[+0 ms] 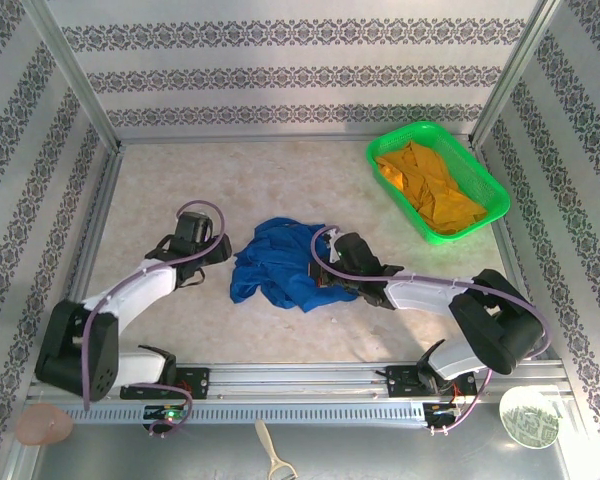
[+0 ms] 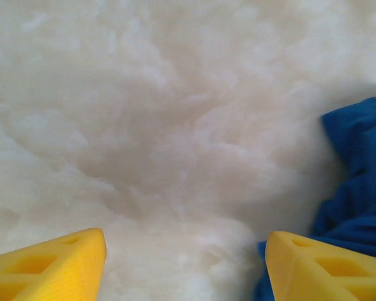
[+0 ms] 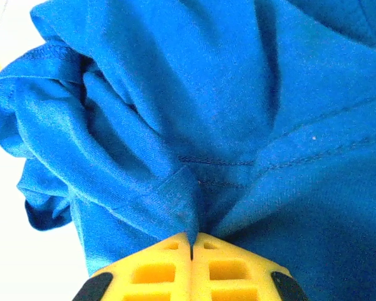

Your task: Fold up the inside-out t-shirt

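Right up close, two yellow fingers (image 3: 150,276) of the right end effector (image 3: 192,237) are pressed tight together, and a fold of royal-blue cloth runs straight down into the seam between them: that's a pinch on the inside-out t-shirt (image 3: 250,125). Stitched hems and a double seam line show plainly across the fabric, bunched in deep creases on the left of that wrist view.

Over to the left end effector (image 2: 185,244): its yellow fingers stand spread wide, with nothing between them but the pale, fleecy bench (image 2: 144,125). The shirt's blue edge lies just beside the right-hand finger in that view, and whether it touches the finger I cannot tell.

From above, the shirt sits crumpled in a heap near the middle of the bench, between the two arms. The left arm reaches in from the shirt's left side and its tip stops just short of the cloth. The right arm comes in low from the right, its tip on the heap's right-hand edge.

Far right, at the back corner, a green basket (image 1: 394,137) holds an orange-yellow garment (image 1: 430,185), well apart from the shirt.
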Tool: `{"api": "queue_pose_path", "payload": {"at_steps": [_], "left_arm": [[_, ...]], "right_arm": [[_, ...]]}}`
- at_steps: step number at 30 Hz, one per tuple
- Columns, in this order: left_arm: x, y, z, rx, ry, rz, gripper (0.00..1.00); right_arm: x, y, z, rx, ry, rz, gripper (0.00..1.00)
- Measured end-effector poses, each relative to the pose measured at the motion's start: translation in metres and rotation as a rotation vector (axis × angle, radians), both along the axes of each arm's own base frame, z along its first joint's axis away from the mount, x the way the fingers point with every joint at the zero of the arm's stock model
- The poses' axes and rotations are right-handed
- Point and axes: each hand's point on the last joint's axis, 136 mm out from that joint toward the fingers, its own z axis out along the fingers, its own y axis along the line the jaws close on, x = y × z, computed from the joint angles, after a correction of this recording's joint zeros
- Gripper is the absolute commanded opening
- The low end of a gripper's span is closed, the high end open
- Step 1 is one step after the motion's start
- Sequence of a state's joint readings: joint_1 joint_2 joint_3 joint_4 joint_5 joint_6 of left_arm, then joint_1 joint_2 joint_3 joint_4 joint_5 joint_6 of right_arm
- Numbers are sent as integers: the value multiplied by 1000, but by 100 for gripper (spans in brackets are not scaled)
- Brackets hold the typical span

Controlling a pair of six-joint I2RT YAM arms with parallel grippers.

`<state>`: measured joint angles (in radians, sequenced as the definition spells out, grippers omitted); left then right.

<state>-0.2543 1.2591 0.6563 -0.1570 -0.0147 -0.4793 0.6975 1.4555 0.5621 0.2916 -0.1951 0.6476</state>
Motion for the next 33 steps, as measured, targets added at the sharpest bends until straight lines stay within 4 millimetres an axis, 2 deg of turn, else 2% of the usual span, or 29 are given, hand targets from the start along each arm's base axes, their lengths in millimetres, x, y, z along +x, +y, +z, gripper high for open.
{"api": "queue_pose_path", "payload": {"at_steps": [3, 6, 11, 15, 17, 22, 30, 32, 33], "left_arm": [[-1, -14, 34, -65, -99, -50, 69], [-7, -39, 53, -105, -147, -144, 69], [-11, -88, 56, -36, -141, -341, 70], [-6, -112, 49, 85, -119, -456, 68], [-2, -115, 42, 143, -105, -488, 67], [1, -108, 25, 260, -53, -523, 63], [1, -102, 7, 333, -1, -544, 53], [1, -101, 2, 346, 13, -548, 45], [1, -101, -1, 352, 21, -552, 33]], "right_arm": [[0, 2, 1, 7, -5, 1, 0], [0, 3, -2, 5, 1, 1, 0], [1, 4, -5, 3, 4, -1, 0], [1, 4, -6, 5, 5, -3, 0], [1, 4, -5, 5, 5, -4, 0], [2, 5, -6, 10, 10, -9, 0], [2, 7, -4, 16, 10, -7, 0], [2, 8, -4, 16, 10, -7, 0], [2, 8, -4, 17, 9, -7, 0]]}}
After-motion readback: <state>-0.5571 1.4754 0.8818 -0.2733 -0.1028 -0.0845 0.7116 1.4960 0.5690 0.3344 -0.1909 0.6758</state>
